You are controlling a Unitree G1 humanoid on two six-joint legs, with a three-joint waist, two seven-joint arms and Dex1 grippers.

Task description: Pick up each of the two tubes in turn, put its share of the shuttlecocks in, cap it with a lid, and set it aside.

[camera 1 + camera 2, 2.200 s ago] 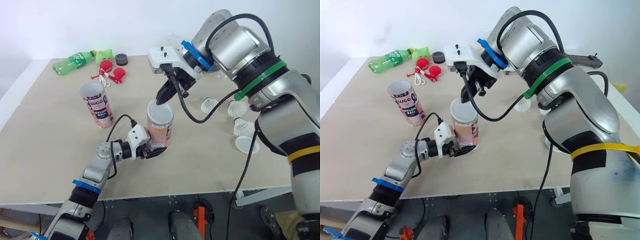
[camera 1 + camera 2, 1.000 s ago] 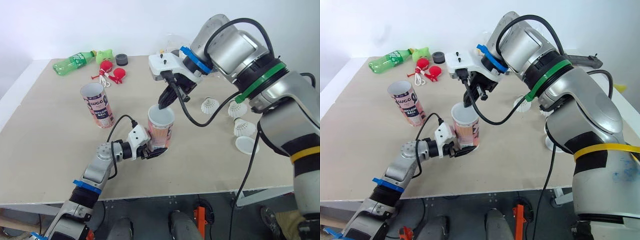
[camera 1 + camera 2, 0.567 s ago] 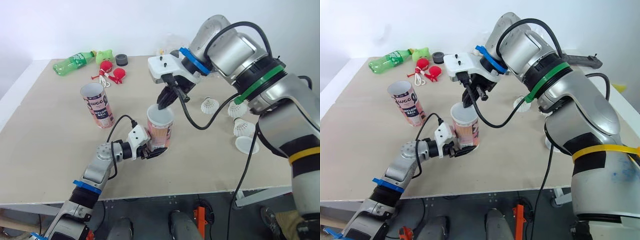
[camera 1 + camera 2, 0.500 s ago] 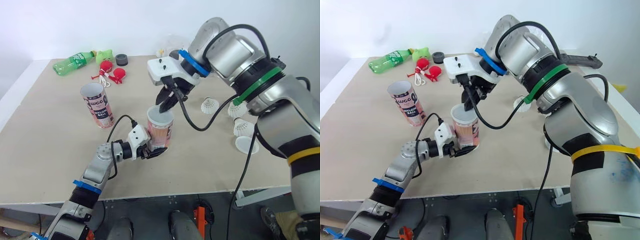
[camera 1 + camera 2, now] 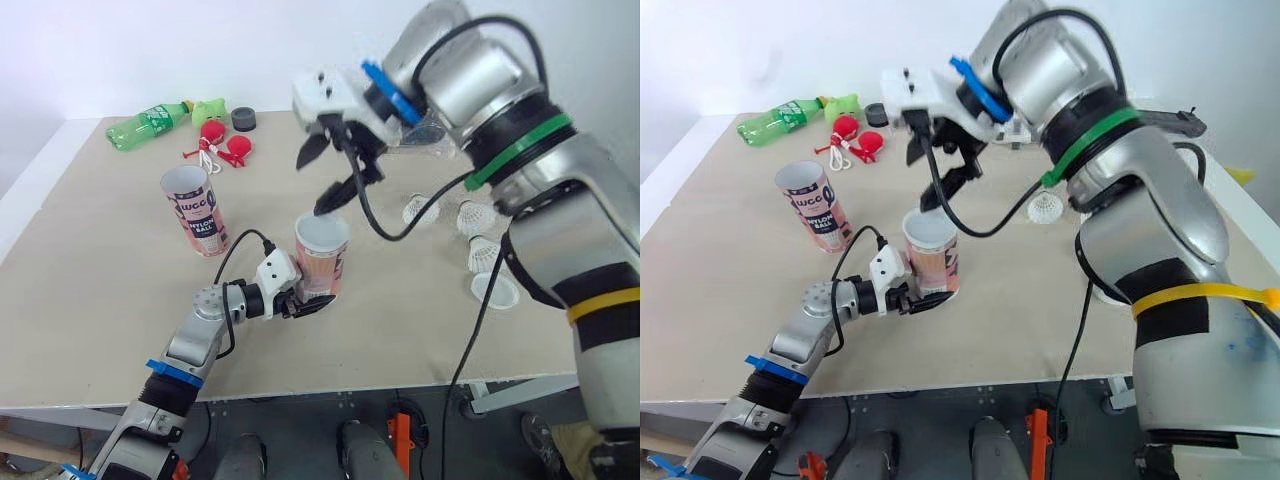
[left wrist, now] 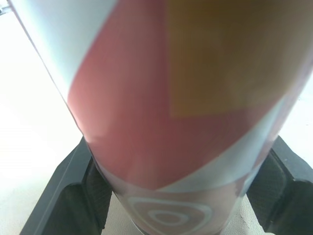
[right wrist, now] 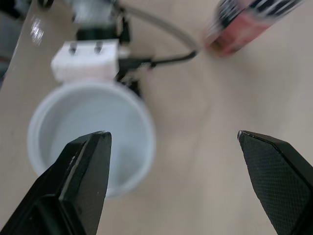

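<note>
A pink-and-white tube (image 5: 320,256) stands upright near the table's middle, its mouth open. My left gripper (image 6: 171,200) is shut on its lower part, with one black finger (image 6: 73,191) on each side. My right gripper (image 5: 313,185) hangs open a little above the tube's mouth (image 7: 90,132), with nothing between its fingers. What lies inside the tube is too blurred to tell. A second tube (image 5: 195,210), red and white, stands open to the left. Three white shuttlecocks (image 5: 418,210) (image 5: 472,216) (image 5: 485,255) lie at the right, with a white lid (image 5: 495,290) in front of them.
At the back left lie a green bottle (image 5: 145,125), a green toy (image 5: 208,108), red toys (image 5: 225,147) and a black cap (image 5: 243,119). A clear bag (image 5: 430,140) lies behind my right arm. The table's front edge (image 5: 350,388) runs beneath my left arm.
My right gripper was shut with its tips at the tube's mouth; it has opened wide and risen above it. The left gripper and the tube have stayed put.
</note>
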